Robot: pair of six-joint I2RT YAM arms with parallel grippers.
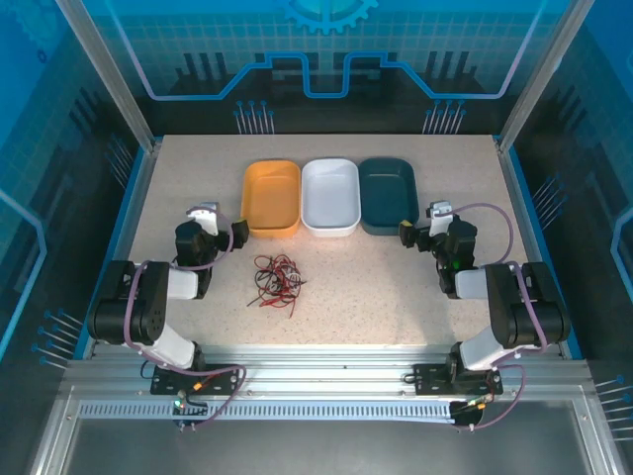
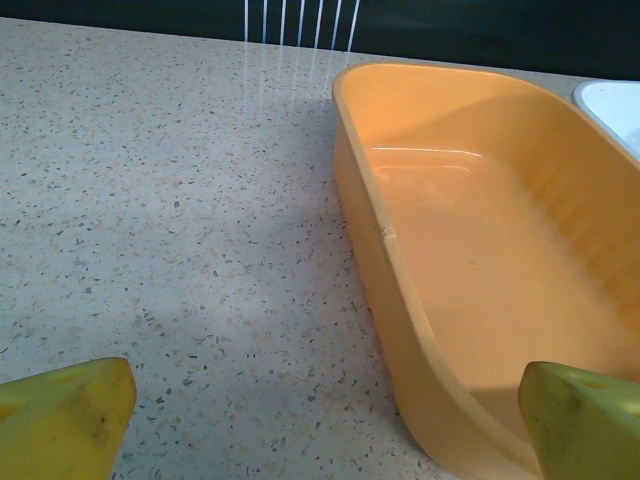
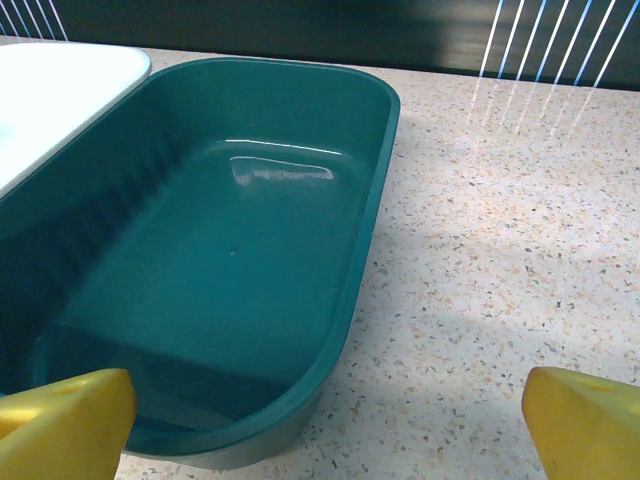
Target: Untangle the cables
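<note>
The tangle of thin red and black cables (image 1: 276,280) lies on the speckled desk (image 1: 376,287), just right of the left pincer (image 1: 224,234); both pincers gape wide, the right pincer (image 1: 415,234) farther off.

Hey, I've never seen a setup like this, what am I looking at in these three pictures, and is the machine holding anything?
These are two robot arms bolted to the near edge of a speckled table. The overhead picture comes from a fixed camera above and behind them. There you see the left gripper and the right gripper, both open and holding nothing. On the table sit three empty trays in a row: an orange tray, a white tray and a dark teal tray. Nearer the arms lies a small tangle of thin red and black cables, untouched. The other two pictures come from cameras on the wrists: the left one looks at the orange tray, the right one at the teal tray, with yellow fingertips at the bottom corners.
</note>
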